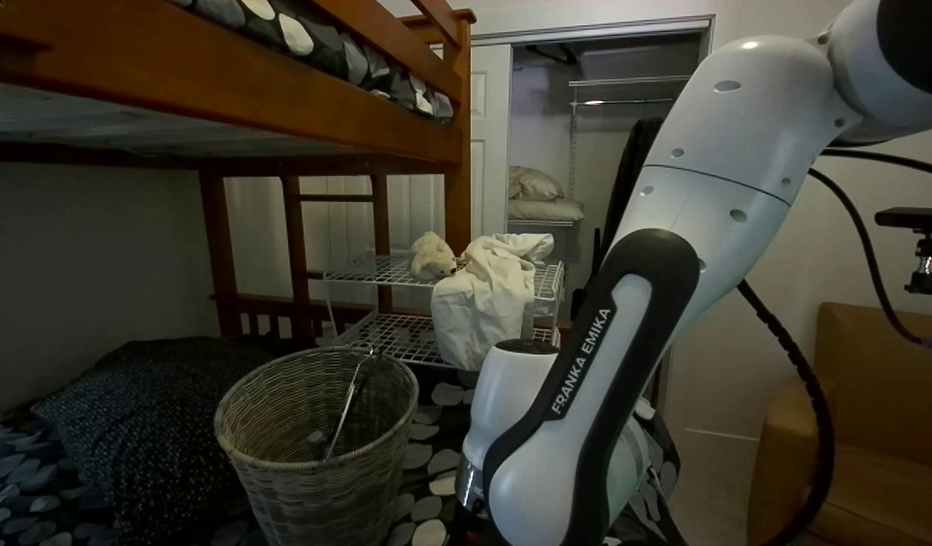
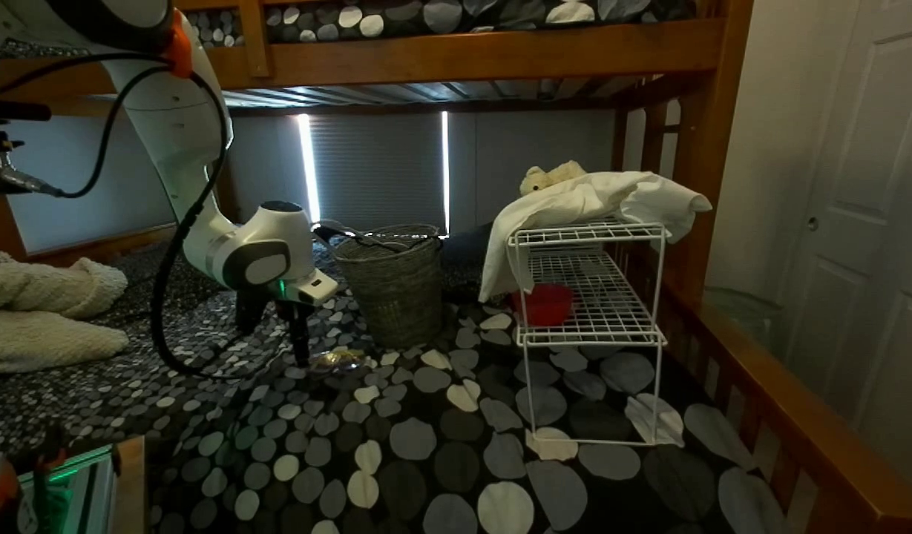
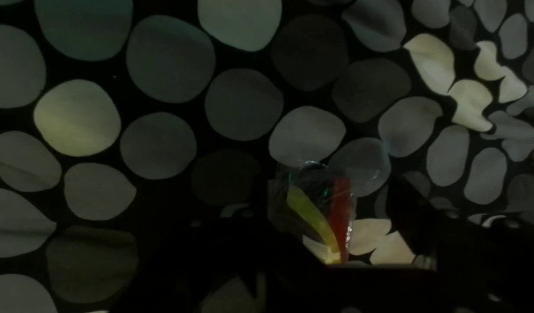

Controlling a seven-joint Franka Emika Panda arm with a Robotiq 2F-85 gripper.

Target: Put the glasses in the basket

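Note:
The glasses lie on the patterned bedspread in a clear plastic wrapper, with a yellow and a red strip showing in the wrist view. They also show as a shiny yellowish patch in an exterior view. My gripper is open and points down, and the glasses appear between its dark fingers in the wrist view. In an exterior view the gripper is low over the bed, its nearer finger just beside the wrapper. The wicker basket stands upright close by, also in an exterior view.
Thin dark and metallic items stick up inside the basket. A white wire shelf holds a white cloth, a plush toy and a red bowl. The upper bunk's wooden rail runs overhead. A cream blanket lies aside.

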